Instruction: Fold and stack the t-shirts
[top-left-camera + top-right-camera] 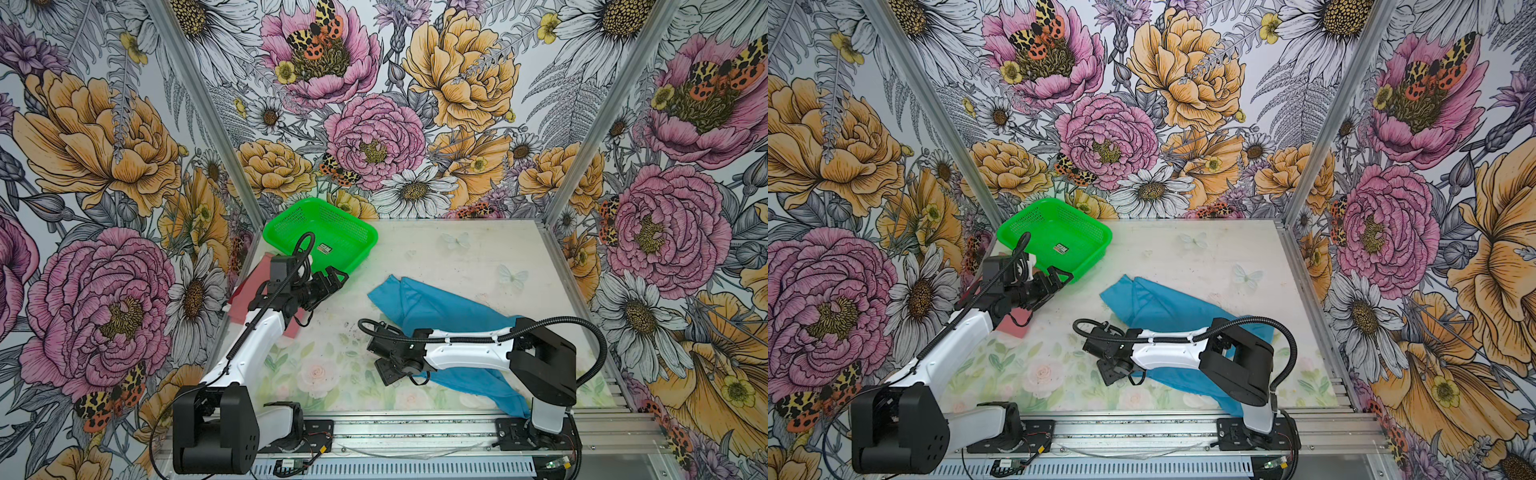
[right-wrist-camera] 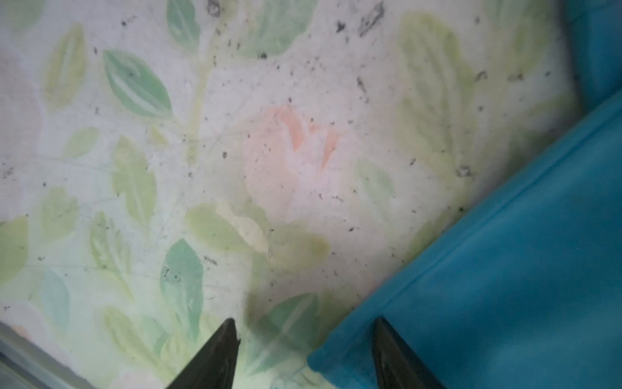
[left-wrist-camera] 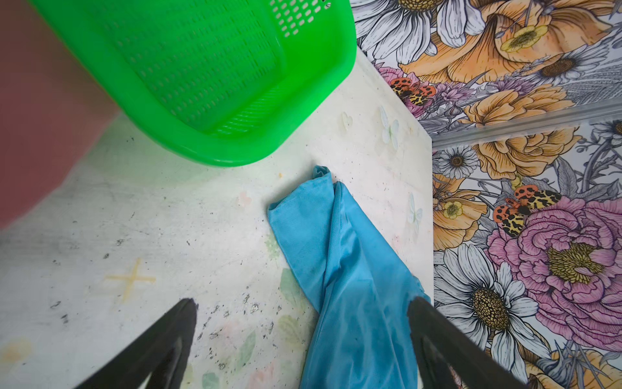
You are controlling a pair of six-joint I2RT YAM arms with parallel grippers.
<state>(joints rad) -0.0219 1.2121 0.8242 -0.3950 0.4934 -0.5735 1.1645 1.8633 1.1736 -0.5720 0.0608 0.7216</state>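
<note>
In both top views I see the blue tee [image 1: 436,307] [image 1: 1167,303] lying crumpled on the table [image 1: 457,257]. It stretches from the centre toward the lower right and passes under my right arm. The red tee [image 1: 243,301] sits at centre left, mostly hidden under my left arm, just beside the basket [image 1: 365,239]. My left gripper [image 1: 337,276] [image 3: 303,303] is spread wide and holds nothing, near the basket's front corner. My right gripper [image 1: 390,374] [image 2: 304,325] points down at the blue tee's lower edge. Its jaws are parted, one tip over cloth, one over bare table, nothing clamped.
</note>
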